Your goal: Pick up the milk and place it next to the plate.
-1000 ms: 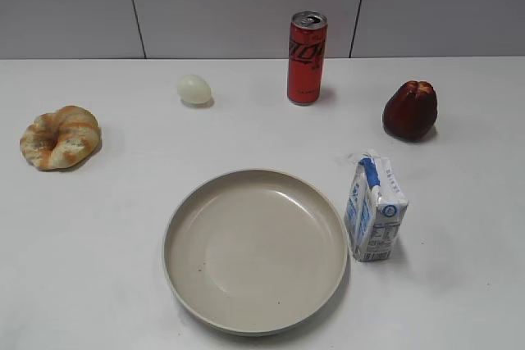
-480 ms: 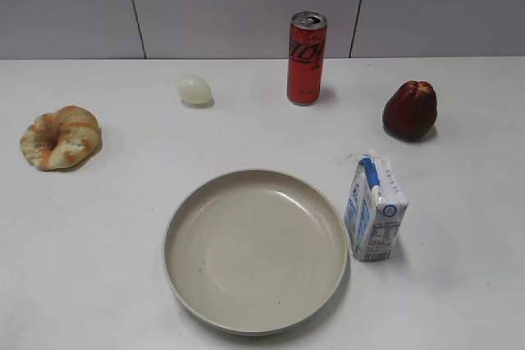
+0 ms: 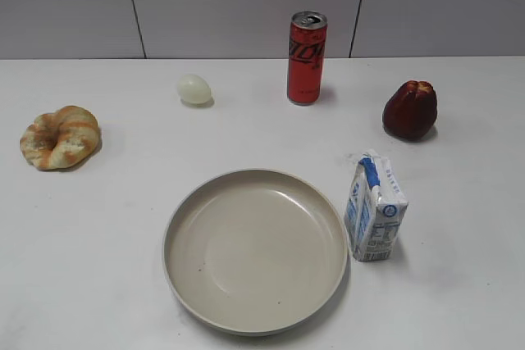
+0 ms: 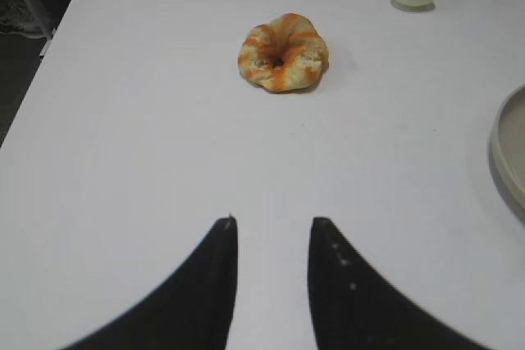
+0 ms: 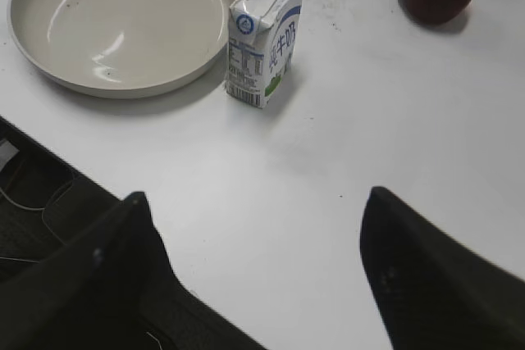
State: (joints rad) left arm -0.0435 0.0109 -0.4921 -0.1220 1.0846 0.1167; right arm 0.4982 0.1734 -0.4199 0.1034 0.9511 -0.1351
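Observation:
The milk, a small white carton with blue trim, stands upright on the white table just right of the plate, a wide beige dish. The right wrist view shows the milk beside the plate, well ahead of my right gripper, which is open wide and empty near the table's front edge. My left gripper is open and empty over bare table. Neither gripper shows in the exterior view.
A red can stands at the back centre. A dark red fruit sits at the right, a pale egg at back left, a glazed bread ring at far left, also in the left wrist view.

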